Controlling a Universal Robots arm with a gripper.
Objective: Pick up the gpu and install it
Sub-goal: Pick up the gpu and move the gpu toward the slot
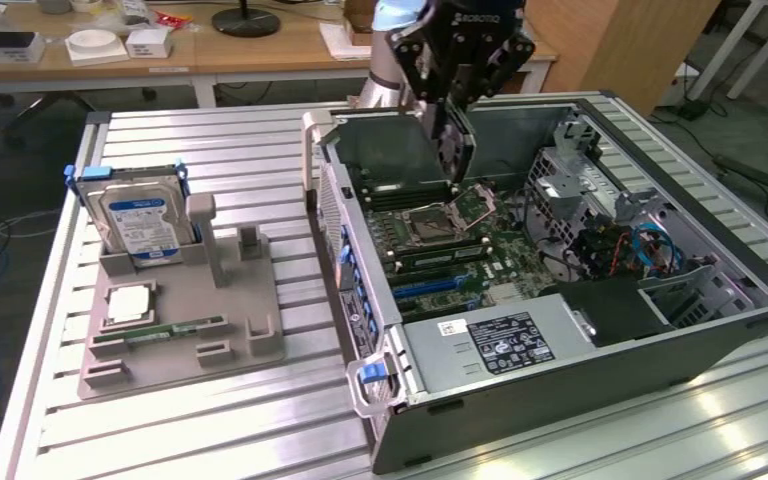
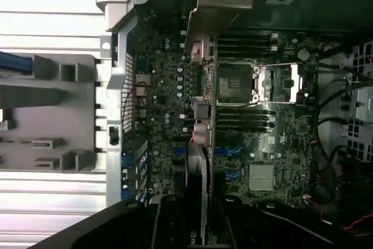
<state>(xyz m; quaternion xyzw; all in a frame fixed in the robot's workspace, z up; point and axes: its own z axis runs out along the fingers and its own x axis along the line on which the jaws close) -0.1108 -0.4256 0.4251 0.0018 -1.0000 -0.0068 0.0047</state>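
On the exterior view's left, one grey holder (image 1: 224,330) on the desk (image 1: 224,150) carries one hard drive (image 1: 144,215) and one memory stick (image 1: 171,328). To its right lies one open computer case (image 1: 704,330). Inside it, two fingers (image 2: 169,225) pinch the single gpu (image 1: 455,145), held on edge over the motherboard (image 1: 491,250).

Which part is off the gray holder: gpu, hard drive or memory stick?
The gpu: the tool grips it on edge over the open case. The hard drive stands upright on the holder; the memory stick stands on its long edge there.
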